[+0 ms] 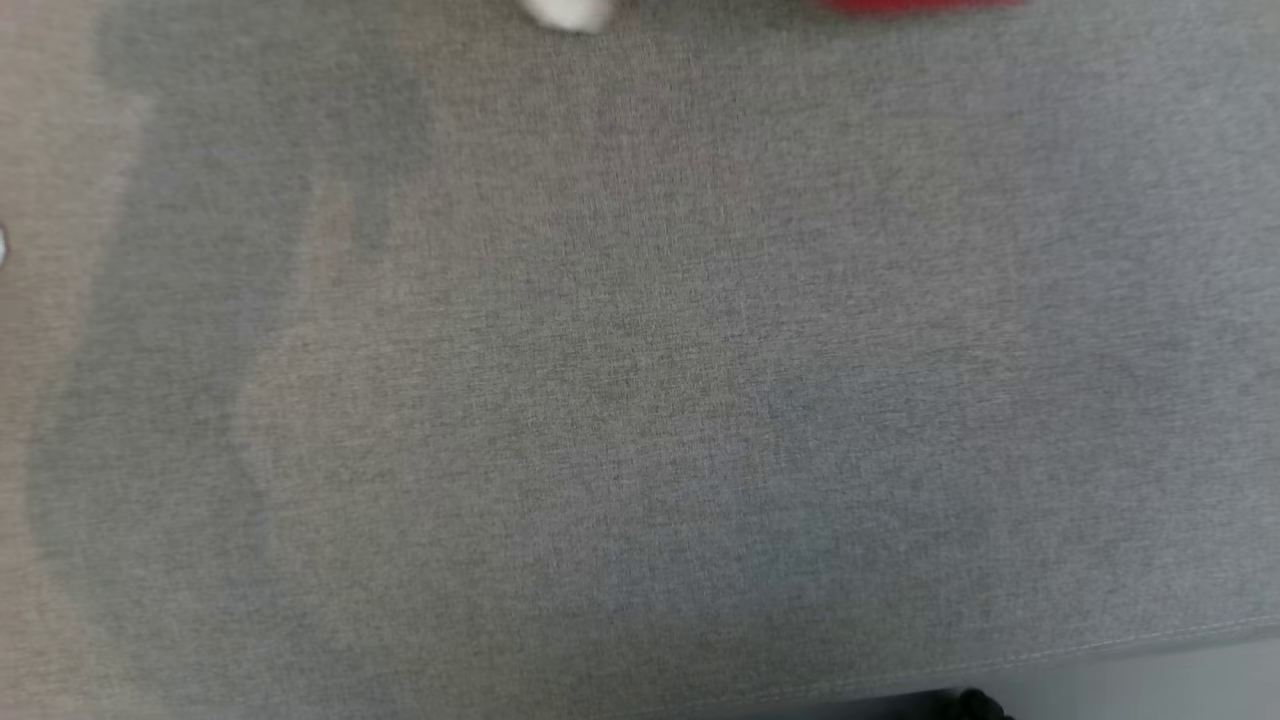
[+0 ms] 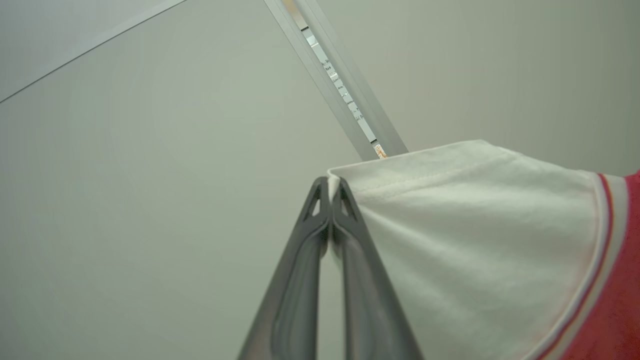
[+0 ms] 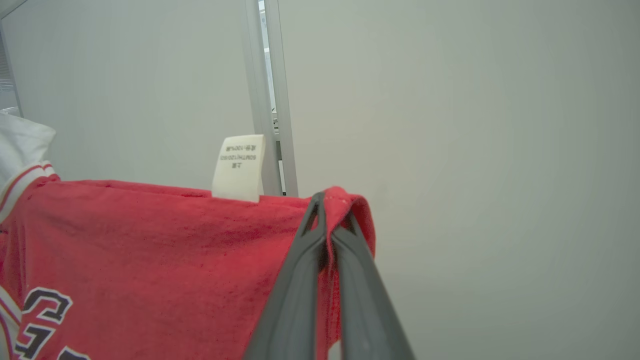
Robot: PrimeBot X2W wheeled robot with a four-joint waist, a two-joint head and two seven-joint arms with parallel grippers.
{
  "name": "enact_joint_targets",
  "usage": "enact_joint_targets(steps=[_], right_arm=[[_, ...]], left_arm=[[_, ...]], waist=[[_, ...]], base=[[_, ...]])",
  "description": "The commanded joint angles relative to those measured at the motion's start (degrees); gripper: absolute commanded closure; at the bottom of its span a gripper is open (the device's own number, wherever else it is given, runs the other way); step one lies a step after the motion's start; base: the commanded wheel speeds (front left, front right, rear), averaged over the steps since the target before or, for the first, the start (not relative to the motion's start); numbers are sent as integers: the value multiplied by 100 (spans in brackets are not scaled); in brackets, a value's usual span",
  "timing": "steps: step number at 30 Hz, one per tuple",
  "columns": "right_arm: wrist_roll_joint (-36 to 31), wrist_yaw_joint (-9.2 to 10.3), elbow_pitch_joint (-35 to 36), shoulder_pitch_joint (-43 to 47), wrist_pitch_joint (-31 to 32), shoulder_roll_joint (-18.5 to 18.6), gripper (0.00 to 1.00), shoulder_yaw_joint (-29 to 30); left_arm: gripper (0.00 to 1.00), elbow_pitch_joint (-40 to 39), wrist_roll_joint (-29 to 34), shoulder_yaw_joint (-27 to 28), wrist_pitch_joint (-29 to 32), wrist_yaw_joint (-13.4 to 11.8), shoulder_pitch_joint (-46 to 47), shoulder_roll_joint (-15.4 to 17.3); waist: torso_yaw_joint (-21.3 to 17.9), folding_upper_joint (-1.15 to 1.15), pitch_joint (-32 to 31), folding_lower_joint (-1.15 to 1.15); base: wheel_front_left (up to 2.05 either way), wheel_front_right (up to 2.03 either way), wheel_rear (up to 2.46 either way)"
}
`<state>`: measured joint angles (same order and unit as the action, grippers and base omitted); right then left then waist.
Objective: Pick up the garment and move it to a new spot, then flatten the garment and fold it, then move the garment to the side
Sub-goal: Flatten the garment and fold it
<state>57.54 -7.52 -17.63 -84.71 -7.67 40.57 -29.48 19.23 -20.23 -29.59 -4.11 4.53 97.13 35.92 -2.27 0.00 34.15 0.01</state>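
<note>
Closest in, a broad flat surface covered in grey woven cloth [image 1: 640, 400] spreads out, with a stitched seam running along its near edge. At its far edge a blurred strip of red and a scrap of white just show. They belong to the red knit jersey [image 1: 920, 4] with white sleeves.

The jersey is strung between the two grippers, so its long axis runs side to side. The white sleeve [image 2: 475, 225] is at the robot's left and the red body reaches across to its right. A red-and-white striped trim [image 2: 602, 250] marks where sleeve meets body. Black-and-white block lettering [image 3: 42, 310] shows low on the red cloth. The held edge is pulled fairly straight from one gripper to the other, and the rest of the cloth falls away from it.

The left gripper [image 2: 330, 182] has its two dark fingers pressed together on the hemmed corner of the white sleeve. The right gripper [image 3: 332, 205] is likewise clamped, with a fold of the red edge bunched over its tips. Just beside it, a small white care label [image 3: 239, 167] juts past that edge, its print upside down.

Beyond the cloth stands a pale grey wall [image 3: 475, 150], split by a slim metal strip [image 3: 272, 100].
</note>
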Motion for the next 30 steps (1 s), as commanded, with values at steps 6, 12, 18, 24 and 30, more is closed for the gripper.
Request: enact_joint_targets(steps=[6, 12, 18, 24, 30], right_arm=[[-897, 7, -762, -1449, -568, -346, 100, -281], [-1109, 7, -813, -1576, -748, -291, 100, -507], [-978, 7, -481, -468, -755, -57, 100, -521], [-748, 7, 48, 1380, -754, -164, 100, 238], [-585, 7, 708, 3292, -754, -399, 100, 1033]], left_arm=[[100, 927, 677, -19, -1047, -148, 1581, -518], [100, -67, 798, 417, -1095, -97, 1113, -561], [100, -1165, 594, 850, -1101, 103, -718, -711], [100, -2105, 381, 1339, -1102, 218, -3073, -840], [100, -2537, -148, 1718, -1102, 284, -5557, -763]], waist=[[54, 0, 1159, -1], [334, 0, 1568, -1], [587, 0, 1336, -1], [566, 0, 567, -1], [337, 0, -360, -1]], base=[[0, 0, 0], [0, 0, 0], [0, 0, 0], [0, 0, 0], [0, 0, 0]])
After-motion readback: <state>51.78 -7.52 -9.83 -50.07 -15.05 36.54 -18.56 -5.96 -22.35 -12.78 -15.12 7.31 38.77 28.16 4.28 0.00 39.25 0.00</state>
